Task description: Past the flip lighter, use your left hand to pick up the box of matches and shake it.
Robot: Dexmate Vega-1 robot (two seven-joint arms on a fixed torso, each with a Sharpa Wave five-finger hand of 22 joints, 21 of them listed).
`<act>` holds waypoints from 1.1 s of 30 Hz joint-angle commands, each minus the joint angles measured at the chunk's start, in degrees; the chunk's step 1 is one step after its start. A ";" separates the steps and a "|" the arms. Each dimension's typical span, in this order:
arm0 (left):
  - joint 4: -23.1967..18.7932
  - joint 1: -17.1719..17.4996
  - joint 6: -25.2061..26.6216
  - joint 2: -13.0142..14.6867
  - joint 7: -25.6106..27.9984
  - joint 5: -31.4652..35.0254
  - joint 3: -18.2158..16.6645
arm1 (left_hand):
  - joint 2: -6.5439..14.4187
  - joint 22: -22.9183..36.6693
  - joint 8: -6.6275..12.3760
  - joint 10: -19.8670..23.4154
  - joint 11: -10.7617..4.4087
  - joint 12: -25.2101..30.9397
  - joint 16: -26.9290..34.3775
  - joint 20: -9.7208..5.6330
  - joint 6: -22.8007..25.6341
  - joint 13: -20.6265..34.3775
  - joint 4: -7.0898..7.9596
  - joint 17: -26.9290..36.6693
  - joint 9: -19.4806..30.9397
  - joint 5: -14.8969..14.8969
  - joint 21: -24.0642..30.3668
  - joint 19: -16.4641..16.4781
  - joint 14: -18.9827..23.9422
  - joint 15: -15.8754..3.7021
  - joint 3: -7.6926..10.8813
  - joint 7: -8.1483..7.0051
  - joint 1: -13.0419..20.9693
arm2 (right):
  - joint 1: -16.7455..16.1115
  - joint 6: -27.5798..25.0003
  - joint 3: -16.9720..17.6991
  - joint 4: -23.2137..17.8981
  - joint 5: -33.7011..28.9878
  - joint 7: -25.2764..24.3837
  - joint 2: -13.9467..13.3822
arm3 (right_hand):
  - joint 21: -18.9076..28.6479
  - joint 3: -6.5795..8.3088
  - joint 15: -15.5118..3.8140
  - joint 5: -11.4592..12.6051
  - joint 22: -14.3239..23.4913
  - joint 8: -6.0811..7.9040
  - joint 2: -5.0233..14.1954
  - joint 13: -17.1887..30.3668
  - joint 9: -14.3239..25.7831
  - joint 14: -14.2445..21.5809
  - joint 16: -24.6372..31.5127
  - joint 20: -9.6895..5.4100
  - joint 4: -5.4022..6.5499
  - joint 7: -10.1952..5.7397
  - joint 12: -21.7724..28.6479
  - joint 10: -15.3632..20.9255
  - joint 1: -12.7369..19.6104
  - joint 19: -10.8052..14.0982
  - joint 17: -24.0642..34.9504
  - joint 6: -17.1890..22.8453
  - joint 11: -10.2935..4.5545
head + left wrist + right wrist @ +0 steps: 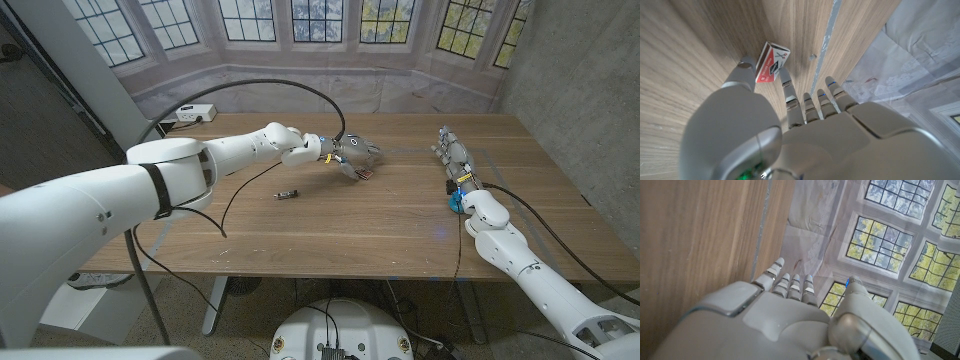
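head view, left hand: the left hand sits just above the middle of the frame, reached out over the wooden table, fingers pointing down and to the right.
head view, box of matches: the box of matches shows as a small reddish bit at the tips of that hand, at or just above the tabletop; too small here to tell the grip.
head view, flip lighter: the flip lighter lies on the wood left of centre, below and to the left of the left hand, apart from it.
head view, right hand: the right hand is held above the table at the right of the frame, fingers stretched toward the upper edge, holding nothing.
head view, other things: a black cable arcs over the upper middle toward the left wrist; a white power strip sits at the table's upper left corner.
left wrist view, box of matches: the red and white box is in the upper middle, tilted, pinched between the thumb on its left and a fingertip at its lower right.
left wrist view, left hand: the other fingers lie alongside, slightly spread, to the right of the box and off it; the hand's back takes up the lower frame.
right wrist view, right hand: the right hand takes up the lower frame, its fingers straight and close together, the thumb apart at the right, nothing in them.
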 commanded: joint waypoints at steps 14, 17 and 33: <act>-3.65 0.37 1.01 2.03 -1.52 1.15 -1.97 | 0.16 0.24 0.48 0.20 0.03 -0.08 0.03 0.04 0.01 0.25 -0.03 0.23 0.07 -0.13 -0.04 0.14 0.14 0.15 -0.54 0.26 0.26 | 0.84 -0.46 -0.71 0.75 -0.04 0.98 0.29 | -0.07 0.16 -0.06 -0.01 0.26 -0.22 0.17 0.18 0.17 0.06 0.31 -1.67 -0.43 0.06 0.17 0.48 0.05 0.50 0.21 0.37 -0.09; -3.45 0.50 1.03 1.74 -1.69 1.15 -2.02 | 0.16 0.24 0.51 0.18 0.08 -0.10 0.03 0.07 0.01 0.25 -0.02 0.23 0.07 -0.13 -0.05 0.11 0.15 0.11 -0.58 0.15 0.24 | 0.67 -0.47 -0.68 0.67 0.05 1.08 0.21 | -0.07 0.17 -0.05 -0.02 0.26 -0.22 0.16 0.18 0.17 0.05 0.30 -1.67 -0.44 0.09 0.17 0.48 0.06 0.50 0.20 0.39 -0.06; -2.22 0.45 1.16 0.21 -2.41 1.20 -1.35 | 0.38 0.23 -0.19 -0.47 0.60 -0.39 -0.08 0.23 -1.29 0.25 0.07 0.22 -0.25 -0.11 -0.10 0.01 -0.13 0.41 -0.79 0.94 0.18 | -0.75 -0.27 -0.14 0.05 0.70 1.18 -0.25 | -0.07 0.20 -0.06 -0.02 0.26 -0.23 0.14 0.18 0.17 0.04 0.30 -1.64 -0.48 0.10 0.14 0.40 0.07 0.51 0.20 0.37 -0.01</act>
